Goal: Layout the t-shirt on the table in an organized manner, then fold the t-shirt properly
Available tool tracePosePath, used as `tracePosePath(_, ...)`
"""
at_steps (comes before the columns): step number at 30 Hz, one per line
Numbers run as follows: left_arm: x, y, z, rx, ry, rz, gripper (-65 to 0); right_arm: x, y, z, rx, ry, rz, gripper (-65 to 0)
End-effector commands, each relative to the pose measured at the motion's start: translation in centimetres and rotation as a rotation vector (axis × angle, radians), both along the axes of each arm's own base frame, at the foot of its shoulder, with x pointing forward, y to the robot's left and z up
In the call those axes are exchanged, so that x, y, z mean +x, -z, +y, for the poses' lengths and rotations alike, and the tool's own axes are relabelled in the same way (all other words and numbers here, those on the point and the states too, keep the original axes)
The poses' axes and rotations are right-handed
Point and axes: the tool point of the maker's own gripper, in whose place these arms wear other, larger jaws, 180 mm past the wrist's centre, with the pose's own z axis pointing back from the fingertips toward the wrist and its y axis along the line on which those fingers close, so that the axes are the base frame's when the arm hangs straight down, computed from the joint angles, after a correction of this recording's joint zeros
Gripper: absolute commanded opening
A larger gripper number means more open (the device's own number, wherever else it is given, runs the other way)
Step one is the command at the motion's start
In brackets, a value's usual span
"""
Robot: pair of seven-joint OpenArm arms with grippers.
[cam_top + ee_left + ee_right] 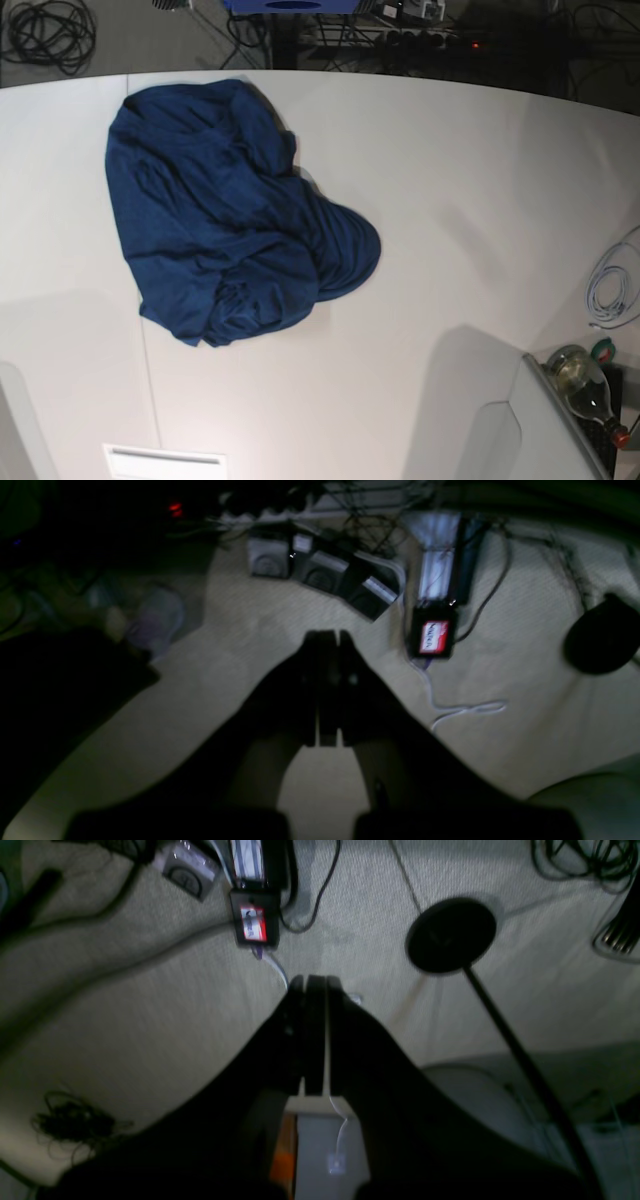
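The soft, wrinkled dark navy blue t-shirt (230, 220) is seen crumpled in a heap at about ten o'clock on the smooth white table (470, 200), not yet spread, so the layout step is judged unstarted. The left gripper (330, 642) and right gripper (314, 985) are each seen with fingers pressed together, holding nothing; only floor is shown beneath them, so the shirt lies well apart from both.
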Motion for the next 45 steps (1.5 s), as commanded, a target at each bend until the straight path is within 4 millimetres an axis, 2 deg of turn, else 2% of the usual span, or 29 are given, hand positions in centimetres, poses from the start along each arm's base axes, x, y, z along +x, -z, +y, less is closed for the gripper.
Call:
tracePosePath(1,-1.3,-0.6,1.0,0.016,0.016,-0.001,-65.0,-1.9,-0.6,-0.7,-0.016,0.005,0.017,-64.8)
tracePosePath(4,-1.9,-2.6,3.1,0.043,0.04,-0.048,-65.0,-3.8,-2.0,-2.9,-0.065,0.059,0.015,-64.8)
tracePosePath(7,-1.9,-5.2,4.0,0.049,0.087,-0.112,-65.0,-4.0,-4.2,-5.3,-0.124,0.119,-0.021,-64.7)
tracePosePath(9,-1.7,-6.9,3.9,0.041,0.12,-0.155,-65.0,-3.6,-6.1,-6.5,-0.153,0.13,-0.06,-64.7)
tracePosePath(12,-0.7,-9.6,3.2,0.021,0.158,-0.225,-65.0,-2.8,-8.8,-6.5,-0.165,0.135,-0.11,-64.7)
tracePosePath(15,1.1,-13.0,4.4,0.048,0.118,-0.316,-65.0,-0.2,-11.3,-6.8,-0.174,0.123,-0.194,-64.7)
tracePosePath(18,4.1,-16.8,6.3,0.091,0.061,-0.436,-65.0,2.6,-13.7,-6.2,-0.171,0.135,-0.261,-64.8)
tracePosePath(20,6.2,-19.6,7.5,0.116,0.041,-0.518,-65.0,4.8,-15.8,-6.6,-0.188,0.152,-0.337,-64.8)
tracePosePath(23,9.8,-23.1,8.0,0.131,0.039,-0.642,-65.0,9.9,-19.2,-6.8,-0.204,0.171,-0.494,-64.2)
tracePosePath(27,14.7,-26.5,6.7,0.114,0.08,-0.793,-65.0,17.0,-22.1,-6.5,-0.192,0.185,-0.634,-64.1)
tracePosePath(28,15.6,-27.0,6.3,0.11,0.083,-0.814,-65.0,18.6,-22.5,-6.5,-0.188,0.191,-0.655,-63.6)
tracePosePath(30,17.1,-27.5,5.9,0.102,0.074,-0.821,-65.0,20.9,-22.9,-6.4,-0.179,0.2,-0.678,-57.6)
tracePosePath(35,21.7,-27.4,5.6,0.096,0.01,-0.822,-65.0,25.7,-23.5,-5.7,-0.142,0.224,-0.724,-29.0)
tracePosePath(37,23.4,-27.1,5.4,0.088,-0.021,-0.812,-65.0,27.2,-23.8,-4.5,-0.08,0.223,-0.754,-24.5)
tracePosePath(40,25.3,-26.6,4.3,0.039,-0.02,-0.786,-65.0,29.4,-24.5,-3.8,-0.02,0.231,-0.803,-24.2)
tracePosePath(41,25.7,-26.4,3.8,0.017,-0.007,-0.772,-63.8,29.6,-24.0,-3.7,-0.013,0.236,-0.782,-24.0)
tracePosePath(43,26.6,-26.3,2.8,-0.021,0.028,-0.758,-40.3,30.2,-22.8,-3.7,-0.007,0.246,-0.734,-24.0)
tracePosePath(45,27.1,-26.3,1.6,-0.062,0.072,-0.759,-20.4,30.1,-21.5,-5.0,-0.029,0.275,-0.692,-23.9)
